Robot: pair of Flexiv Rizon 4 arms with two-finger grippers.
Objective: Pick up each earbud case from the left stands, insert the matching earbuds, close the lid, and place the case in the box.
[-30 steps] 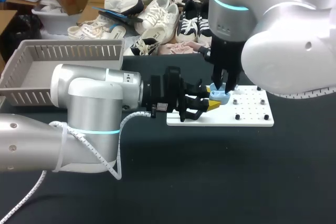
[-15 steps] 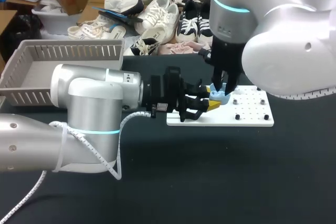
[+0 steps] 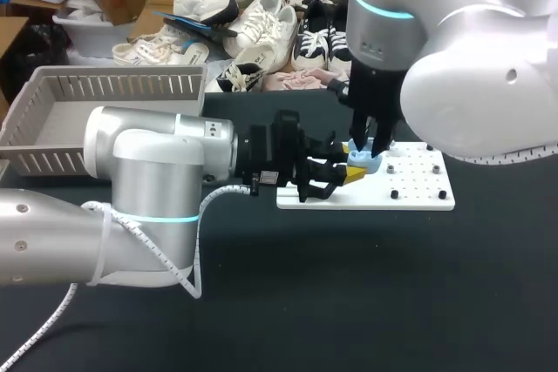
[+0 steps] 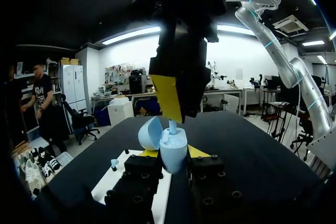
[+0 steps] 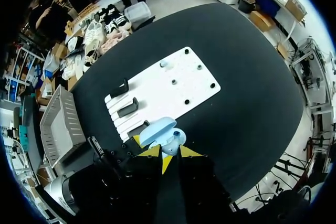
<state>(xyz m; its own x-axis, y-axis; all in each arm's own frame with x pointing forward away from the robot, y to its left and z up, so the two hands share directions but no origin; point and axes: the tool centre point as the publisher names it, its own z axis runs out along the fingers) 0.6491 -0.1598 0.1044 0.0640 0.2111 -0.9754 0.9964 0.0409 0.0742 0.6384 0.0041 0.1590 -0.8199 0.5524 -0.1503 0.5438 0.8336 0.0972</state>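
Two left fingers point(image 4: 198, 152) pinch smooth, egg-shaped blue case point(image 4: 173, 150).

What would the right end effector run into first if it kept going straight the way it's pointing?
Most likely the open light-blue earbud case, held in the left end effector just ahead of the right end effector. The white board lies beyond; the gap is hard to judge.

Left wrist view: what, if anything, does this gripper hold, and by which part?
The left gripper holds the light blue earbud case by its lower body, pinched from both sides; its lid stands open.
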